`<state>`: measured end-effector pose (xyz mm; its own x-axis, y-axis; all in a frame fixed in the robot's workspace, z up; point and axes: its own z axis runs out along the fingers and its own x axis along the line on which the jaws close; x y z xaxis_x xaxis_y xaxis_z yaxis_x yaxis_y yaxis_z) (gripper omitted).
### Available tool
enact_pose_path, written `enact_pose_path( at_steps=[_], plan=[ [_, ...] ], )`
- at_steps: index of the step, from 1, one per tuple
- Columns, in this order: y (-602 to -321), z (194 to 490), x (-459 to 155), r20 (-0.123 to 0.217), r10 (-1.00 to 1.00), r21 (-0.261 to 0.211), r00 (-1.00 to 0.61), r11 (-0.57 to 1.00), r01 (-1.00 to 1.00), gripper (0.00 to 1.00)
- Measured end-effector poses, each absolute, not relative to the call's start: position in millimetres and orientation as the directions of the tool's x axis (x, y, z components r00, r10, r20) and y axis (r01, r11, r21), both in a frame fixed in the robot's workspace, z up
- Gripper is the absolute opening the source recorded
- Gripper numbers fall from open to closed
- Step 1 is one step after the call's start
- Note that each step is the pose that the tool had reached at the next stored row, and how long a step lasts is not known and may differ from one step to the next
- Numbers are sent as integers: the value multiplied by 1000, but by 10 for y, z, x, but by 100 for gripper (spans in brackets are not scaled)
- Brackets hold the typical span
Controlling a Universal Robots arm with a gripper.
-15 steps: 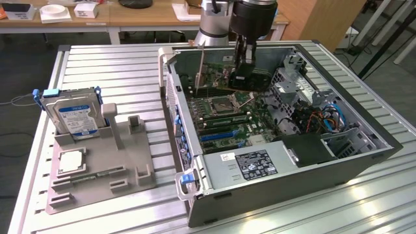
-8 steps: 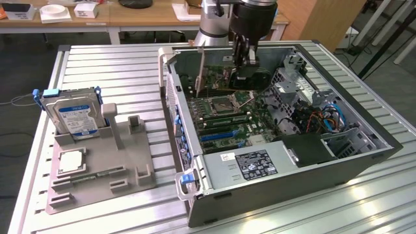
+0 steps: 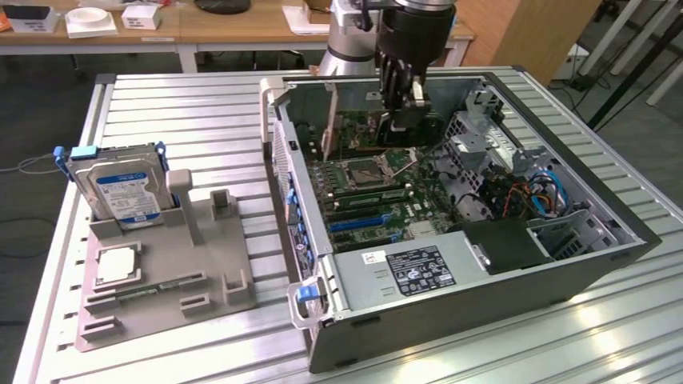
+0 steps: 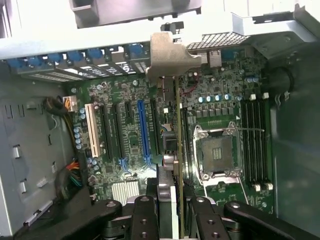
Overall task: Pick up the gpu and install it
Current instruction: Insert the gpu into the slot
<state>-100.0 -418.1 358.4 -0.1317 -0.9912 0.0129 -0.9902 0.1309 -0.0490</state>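
The gpu is a thin dark circuit board with a silvery end bracket. It stands on edge inside the open computer case, over the motherboard. My gripper comes down from above and is shut on the card's upper edge. In the wrist view the gpu shows edge-on and runs from the bracket at the case's rear wall down between my gripper fingers. It hangs in line with the slots between the blue slot and the CPU socket. Whether it touches a slot I cannot tell.
A grey fixture tray lies at the exterior view's left, on the slatted metal table. It holds an upright hard drive, a square CPU chip and a memory stick. Inside the case are the power supply, a drive cage and cables.
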Motion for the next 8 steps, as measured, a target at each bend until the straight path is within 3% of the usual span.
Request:
enact_pose_path(
  at_steps=[8],
  plan=[
    [-4325,3580,-988,13,-996,-49,-87,87,-995,29]
  ],
)
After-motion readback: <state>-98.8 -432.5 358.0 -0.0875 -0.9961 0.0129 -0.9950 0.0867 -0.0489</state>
